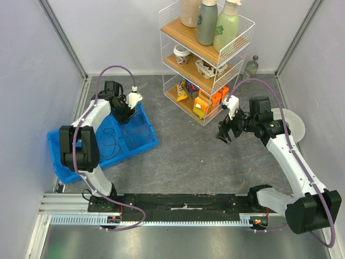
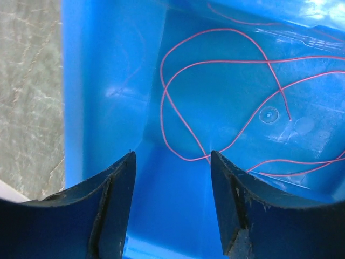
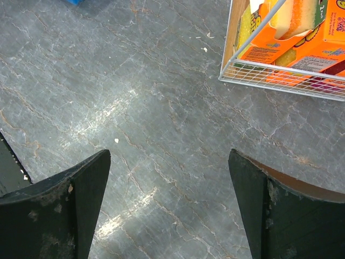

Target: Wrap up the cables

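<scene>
Hovering over the left-edge blue bin (image 2: 108, 81), left gripper (image 2: 172, 156) gaped above a red cable (image 2: 161, 102) — right gripper (image 3: 170, 162) was open, empty.

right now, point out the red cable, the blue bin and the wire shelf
red cable (image 2: 237, 61), left wrist view, on its long level strand
blue bin (image 1: 141, 129), top view, on its bare floor
wire shelf (image 1: 188, 38), top view, on the top board's front edge

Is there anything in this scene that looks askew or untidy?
Yes. The blue bin sits at a skewed angle on the table, and the thin red cable inside it lies in loose, crossing loops, not wrapped. Nothing looks spilled or broken.
</scene>
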`<state>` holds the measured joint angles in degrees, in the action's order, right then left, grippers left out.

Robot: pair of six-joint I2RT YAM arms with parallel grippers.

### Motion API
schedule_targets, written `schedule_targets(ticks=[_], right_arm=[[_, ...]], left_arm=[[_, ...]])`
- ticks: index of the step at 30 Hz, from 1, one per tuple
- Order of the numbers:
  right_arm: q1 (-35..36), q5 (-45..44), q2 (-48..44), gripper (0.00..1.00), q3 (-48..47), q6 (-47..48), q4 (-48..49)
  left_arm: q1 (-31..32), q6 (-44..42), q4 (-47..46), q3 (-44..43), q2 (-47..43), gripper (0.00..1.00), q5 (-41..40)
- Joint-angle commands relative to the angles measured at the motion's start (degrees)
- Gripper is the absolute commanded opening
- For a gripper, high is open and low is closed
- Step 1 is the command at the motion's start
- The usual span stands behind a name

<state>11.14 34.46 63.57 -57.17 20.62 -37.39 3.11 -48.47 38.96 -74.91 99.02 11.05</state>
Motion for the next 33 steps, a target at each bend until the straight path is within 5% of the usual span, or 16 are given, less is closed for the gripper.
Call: schedule_targets(ticks=[1, 21, 26, 30, 33], right_arm=[[0.1, 0.4, 0.0, 0.98, -1.2, 0.3, 0.4], [0.1, 0.0, 0.6, 0.98, -1.5, -0.3, 0.2], [0.1, 0.0, 0.9, 0.98, -1.6, -0.4, 0.2], [0.1, -0.2, 0.7, 0.98, -1.9, -0.3, 0.3], [0.1, -0.2, 0.5, 0.98, -2.2, -0.4, 0.2]], left_arm=[[0.2, -3.7, 0.5, -0.8, 3.0, 0.65, 2.8], [0.4, -4.3, -5.5, 2.8, 7.9, 0.58, 0.4], [0.3, -4.4, -7.0, 3.6, 8.0, 0.35, 0.1], [0.3, -3.0, -6.8, 2.6, 6.4, 0.04, 0.0], [0.2, -2.0, -5.7, 1.5, 4.3, 0.02, 0.2]])
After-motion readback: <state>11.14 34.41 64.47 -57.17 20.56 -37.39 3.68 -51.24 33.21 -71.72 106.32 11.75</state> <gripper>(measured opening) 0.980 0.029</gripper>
